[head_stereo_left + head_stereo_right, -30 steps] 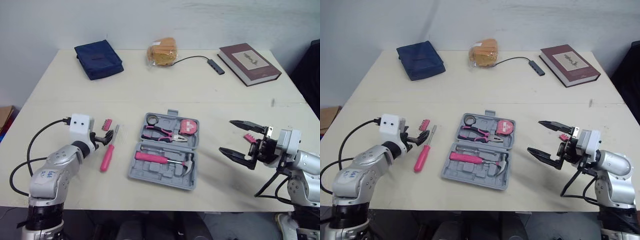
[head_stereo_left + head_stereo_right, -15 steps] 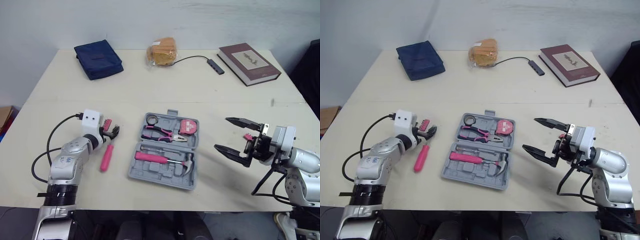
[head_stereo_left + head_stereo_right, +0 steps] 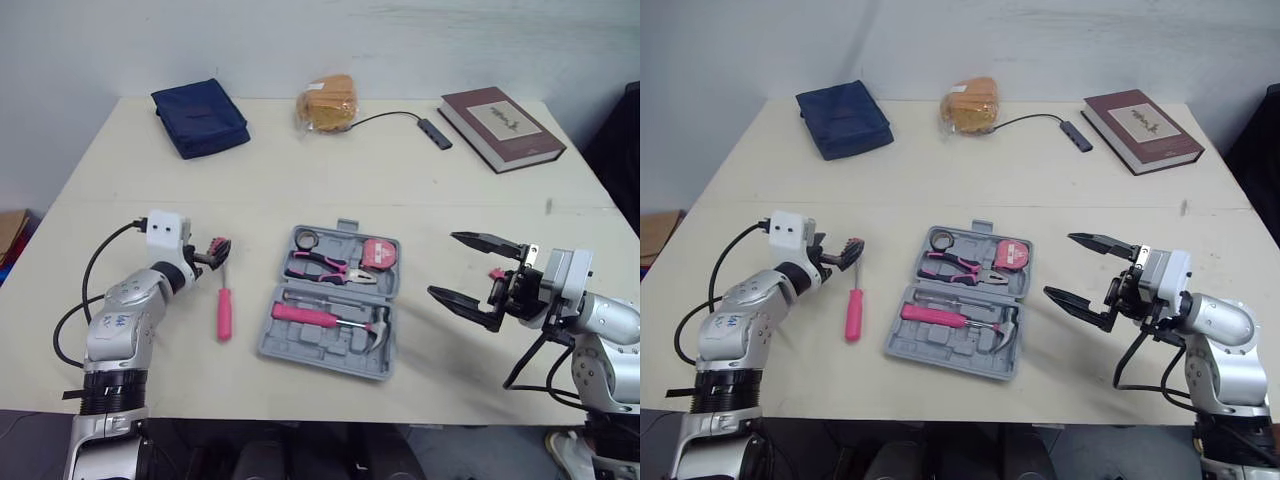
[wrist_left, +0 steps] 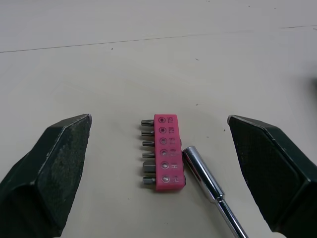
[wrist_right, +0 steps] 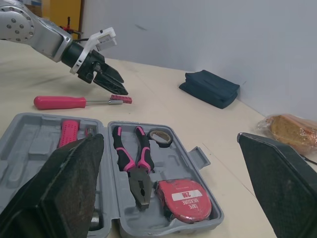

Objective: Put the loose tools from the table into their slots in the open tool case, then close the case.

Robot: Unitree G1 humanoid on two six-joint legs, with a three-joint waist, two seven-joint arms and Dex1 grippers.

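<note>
Two loose tools lie left of the open tool case: a pink bit holder and a pink screwdriver, whose shaft end sits just beside the holder. My left gripper is spread wide and aimed at the holder, not touching it. My right gripper is also wide and empty, hovering right of the case. Step, I judge: grab the bit holder. I should go lower, centre on it and close slowly. The finger on the screwdriver's side must stay clear of the shaft, or both get pinched. Pliers, tape measure and hammer are already seated.
</note>
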